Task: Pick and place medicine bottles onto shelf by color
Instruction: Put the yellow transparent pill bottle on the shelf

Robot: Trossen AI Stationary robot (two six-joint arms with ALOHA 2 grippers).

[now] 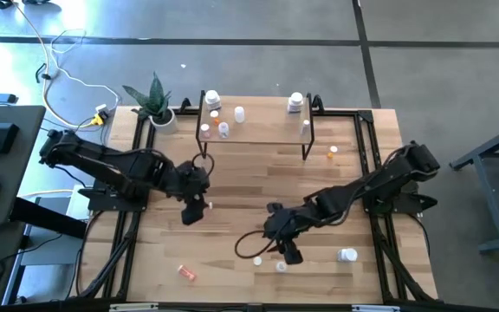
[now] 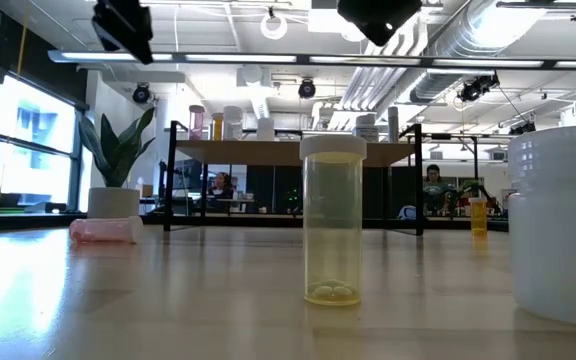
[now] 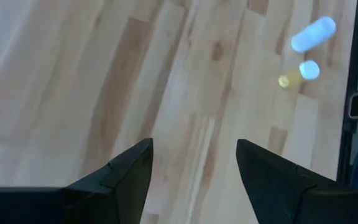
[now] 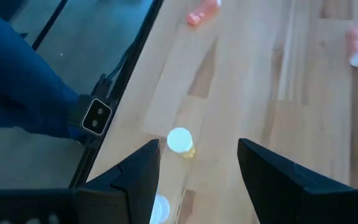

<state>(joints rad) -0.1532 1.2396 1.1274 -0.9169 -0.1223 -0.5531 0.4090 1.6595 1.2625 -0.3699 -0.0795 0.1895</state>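
A clear bottle [image 2: 333,222] stands nearest, five more lie loose on the table [image 1: 258,165], seven top the shelf [image 1: 254,122], both grippers [image 1: 192,211] [image 1: 289,252] open and empty.

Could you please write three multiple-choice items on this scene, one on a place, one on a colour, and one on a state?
1. Where does the potted plant stand?
A. beside the shelf's left end
B. at the table's near edge
C. under the right arm

2. What colour is the bottle lying at the table's near left?
A. blue
B. orange-pink
C. green

3. How does the left gripper stand?
A. shut on a bottle
B. open, empty
C. shut on the plant

Answers: 1 A, the high view shows it by the shelf; 2 B, it shows orange-pink on the planks; 3 B, the left wrist view shows bare table between its fingers.
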